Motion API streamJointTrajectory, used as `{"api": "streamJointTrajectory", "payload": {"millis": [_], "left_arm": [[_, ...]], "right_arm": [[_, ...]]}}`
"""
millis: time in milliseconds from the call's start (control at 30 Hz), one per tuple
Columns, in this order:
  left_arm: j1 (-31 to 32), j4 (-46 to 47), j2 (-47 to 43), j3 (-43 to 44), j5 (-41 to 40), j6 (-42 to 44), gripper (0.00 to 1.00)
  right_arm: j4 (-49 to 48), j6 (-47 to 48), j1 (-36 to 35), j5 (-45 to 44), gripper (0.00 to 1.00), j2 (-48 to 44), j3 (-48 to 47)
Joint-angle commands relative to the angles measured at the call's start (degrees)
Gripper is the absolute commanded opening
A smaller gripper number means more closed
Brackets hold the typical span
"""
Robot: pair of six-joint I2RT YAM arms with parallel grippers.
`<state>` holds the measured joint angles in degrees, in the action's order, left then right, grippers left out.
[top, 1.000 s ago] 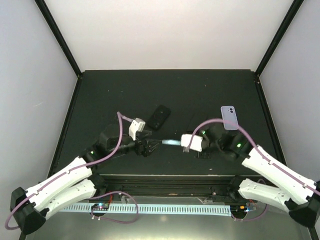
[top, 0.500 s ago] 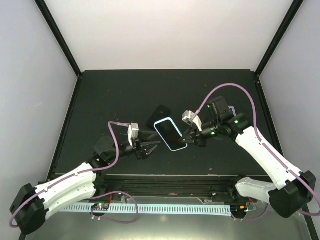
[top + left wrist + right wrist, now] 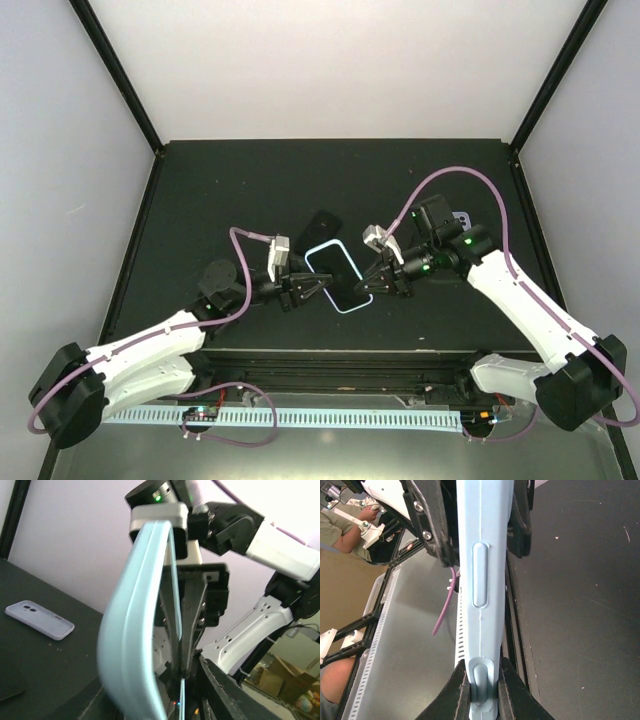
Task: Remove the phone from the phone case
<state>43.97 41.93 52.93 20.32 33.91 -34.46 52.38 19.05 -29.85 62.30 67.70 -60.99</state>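
Observation:
A phone (image 3: pixel 338 278) with a dark screen sits in a light blue phone case (image 3: pixel 325 248) and hangs above the table between both arms. My right gripper (image 3: pixel 368 283) is shut on the case's right end. In the right wrist view its fingertips (image 3: pixel 462 680) pinch the case (image 3: pixel 482 580) edge-on, at a side button. My left gripper (image 3: pixel 318 286) reaches the phone's left end. In the left wrist view the case (image 3: pixel 130 630) fills the space between my left gripper's (image 3: pixel 175 680) jaws. One dark finger (image 3: pixel 220 685) shows, the other is hidden, so contact is unclear.
A black phone-shaped slab (image 3: pixel 322 228) lies on the dark table (image 3: pixel 220 190) just behind the held phone. A lavender phone (image 3: pixel 40 621) lies back up at the right, partly behind the right arm (image 3: pixel 520 300). The table's near edge (image 3: pixel 330 352) runs below the grippers.
The right arm has brought the cased phone up to the table's middle and a little left. The left gripper has moved right to its end, and its jaws have narrowed around it.

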Motion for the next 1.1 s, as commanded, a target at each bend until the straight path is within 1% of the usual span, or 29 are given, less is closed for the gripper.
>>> {"api": "streamJointTrajectory", "payload": {"millis": [0,33,100,200,333,467,533,567,633,733,800,867,933,1000,1067], "left_arm": [[0.3,4.4,1.7,4.5,4.1,-0.7,0.37],[0.3,4.5,2.0,4.9,4.4,-0.8,0.34],[0.3,4.7,2.4,5.3,4.5,-1.1,0.33],[0.4,5.5,2.7,5.3,4.6,-1.8,0.24],[0.5,5.7,3.8,5.7,5.3,-2.4,0.16],[0.6,8.8,5.0,5.5,6.6,-3.8,0.11],[0.6,7.3,5.5,7.0,8.4,-3.7,0.09],[0.5,4.8,5.4,8.2,9.4,-3.1,0.09],[0.5,-2.6,4.2,10.8,10.0,-0.9,0.09],[-0.1,-15.1,1.5,15.8,10.3,3.0,0.08],[-1.0,-22.0,0.3,19.5,11.7,5.7,0.07],[-2.4,-29.8,0.1,23.6,13.2,9.5,0.07],[-4.1,-35.6,1.1,26.6,15.0,12.9,0.04],[-6.8,-36.0,3.0,27.1,18.8,13.3,0.04],[-9.5,-30.4,5.3,26.4,26.8,10.5,0.06]], "right_arm": [[-2.1,0.3,0.2,4.2,0.01,-1.5,0.6],[-2.3,0.2,0.2,4.2,0.01,-1.5,0.7],[-2.5,0.1,0.2,4.2,0.01,-1.5,1.1],[-2.4,0.2,0.2,4.6,0.01,-1.5,1.3],[-2.6,0.2,0.2,4.7,0.01,-1.4,1.3],[-2.6,0.5,0.2,3.4,0.01,-0.7,1.2],[-1.4,1.6,0.2,3.1,0.02,0.1,0.5],[-0.3,2.6,0.2,2.7,0.09,0.6,-0.2],[3.1,5.9,0.2,1.6,0.27,1.5,-2.3],[10.9,15.2,0.2,0.2,0.40,2.6,-5.9],[14.2,20.9,0.2,-2.7,0.45,2.6,-7.2],[15.2,24.1,0.2,-5.8,0.49,1.9,-7.5],[15.8,27.4,0.2,-7.4,0.52,1.1,-7.5],[15.6,28.9,0.1,-8.3,0.54,0.2,-7.3],[13.7,28.2,-0.1,-9.2,0.56,-0.4,-6.8]]}}
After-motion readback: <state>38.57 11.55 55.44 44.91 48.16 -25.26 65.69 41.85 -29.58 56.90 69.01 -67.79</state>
